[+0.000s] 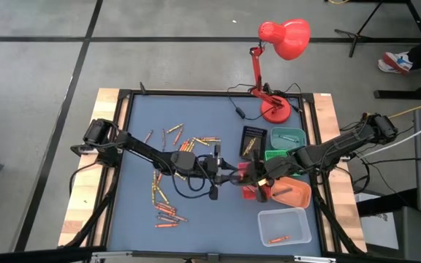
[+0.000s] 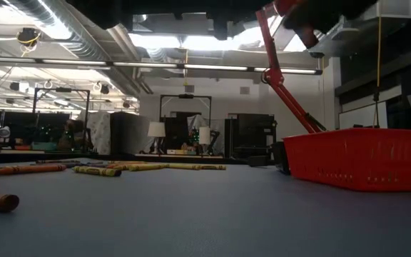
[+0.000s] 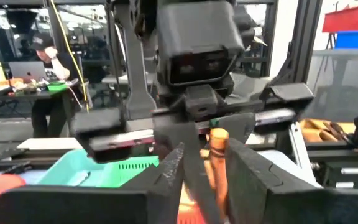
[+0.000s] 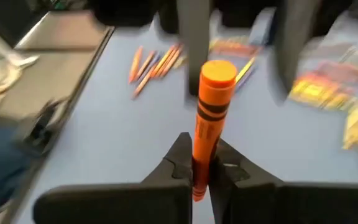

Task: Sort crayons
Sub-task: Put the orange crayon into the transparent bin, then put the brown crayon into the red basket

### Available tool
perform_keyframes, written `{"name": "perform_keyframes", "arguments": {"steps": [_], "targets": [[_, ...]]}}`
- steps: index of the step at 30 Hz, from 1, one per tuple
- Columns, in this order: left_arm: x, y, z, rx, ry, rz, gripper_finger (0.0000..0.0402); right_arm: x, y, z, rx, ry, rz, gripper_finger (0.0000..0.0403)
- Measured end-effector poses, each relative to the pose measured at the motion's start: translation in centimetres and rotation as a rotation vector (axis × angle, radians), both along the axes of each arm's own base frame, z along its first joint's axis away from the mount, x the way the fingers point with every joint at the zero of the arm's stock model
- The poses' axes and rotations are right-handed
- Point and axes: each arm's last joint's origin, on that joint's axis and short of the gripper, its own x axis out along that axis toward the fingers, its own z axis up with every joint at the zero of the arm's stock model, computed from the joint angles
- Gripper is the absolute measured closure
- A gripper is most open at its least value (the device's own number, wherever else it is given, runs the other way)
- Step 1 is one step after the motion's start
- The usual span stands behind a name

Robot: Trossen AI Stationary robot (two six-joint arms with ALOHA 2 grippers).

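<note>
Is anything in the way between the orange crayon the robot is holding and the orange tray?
Nothing visible. The right gripper is shut on the orange crayon above the table, and the orange tray sits close beside it. The left gripper faces it, open.

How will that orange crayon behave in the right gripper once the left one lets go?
The orange crayon looks stiff, so it probably stays straight. The right gripper pinches only its lower end, so it may pivot. Being round, it would likely roll if dropped on the table.
</note>
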Motion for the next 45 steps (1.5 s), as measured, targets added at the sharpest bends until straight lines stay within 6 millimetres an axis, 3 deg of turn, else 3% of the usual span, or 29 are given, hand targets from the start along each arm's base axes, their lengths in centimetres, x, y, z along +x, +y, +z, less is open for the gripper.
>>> {"name": "perform_keyframes", "arguments": {"steps": [10,16,26,36,41,45], "targets": [[-0.1,-0.8,-1.1,0.024,0.108,-0.016,0.0302,-1.9,0.7,-1.7,0.307,0.404,0.186,0.0375],[-0.1,-0.7,-1.1,0.026,0.116,-0.014,0.0302,-3.6,2.4,-2.2,0.335,0.551,0.299,0.0385],[-0.1,-0.6,-1.1,0.026,0.116,0.021,0.0301,-6.2,5.9,-2.4,0.274,0.600,0.418,0.0331],[-0.2,-0.1,-1.1,0.025,0.117,0.166,0.0301,-7.0,6.9,-2.4,0.286,0.630,0.386,0.0282],[-0.2,1.3,-0.7,0.026,0.130,0.255,0.0301,-6.9,6.7,-2.5,0.267,0.612,0.360,0.0272],[-0.2,3.6,-0.4,0.010,0.162,0.314,0.0301,-6.8,6.7,-2.5,0.248,0.599,0.335,0.0272]]}}
